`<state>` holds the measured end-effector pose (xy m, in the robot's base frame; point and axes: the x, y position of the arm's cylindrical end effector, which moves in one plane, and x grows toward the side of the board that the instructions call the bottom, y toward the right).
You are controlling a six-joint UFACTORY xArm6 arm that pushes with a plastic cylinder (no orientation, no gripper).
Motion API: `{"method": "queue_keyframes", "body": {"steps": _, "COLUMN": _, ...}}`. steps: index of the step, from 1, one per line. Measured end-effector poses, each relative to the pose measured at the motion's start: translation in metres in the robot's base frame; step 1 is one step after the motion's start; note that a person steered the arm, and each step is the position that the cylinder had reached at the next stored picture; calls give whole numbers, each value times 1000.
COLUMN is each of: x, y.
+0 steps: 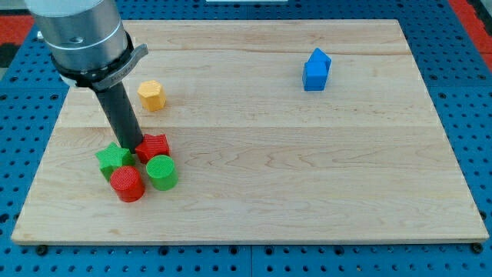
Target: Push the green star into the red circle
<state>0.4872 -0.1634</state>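
The green star (pixel 114 159) lies at the view's lower left, touching the red circle (pixel 127 184) just below and to its right. My tip (pixel 132 148) stands between the green star and a red star-shaped block (pixel 153 146), right against both. A green circle (pixel 162 171) sits next to the red circle on its right, below the red star. These blocks form one tight cluster.
A yellow hexagon block (pixel 152 95) lies above the cluster, at the view's upper left. A blue cube with a blue triangle block (pixel 316 70) right behind it stands at the view's upper right. The wooden board's (pixel 307 177) left edge is close to the green star.
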Motion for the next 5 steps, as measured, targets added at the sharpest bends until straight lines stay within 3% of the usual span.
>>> {"method": "queue_keyframes", "body": {"steps": 1, "x": 1, "y": 0}}
{"method": "queue_keyframes", "body": {"steps": 3, "x": -16, "y": -72}}
{"method": "queue_keyframes", "body": {"steps": 5, "x": -25, "y": -45}}
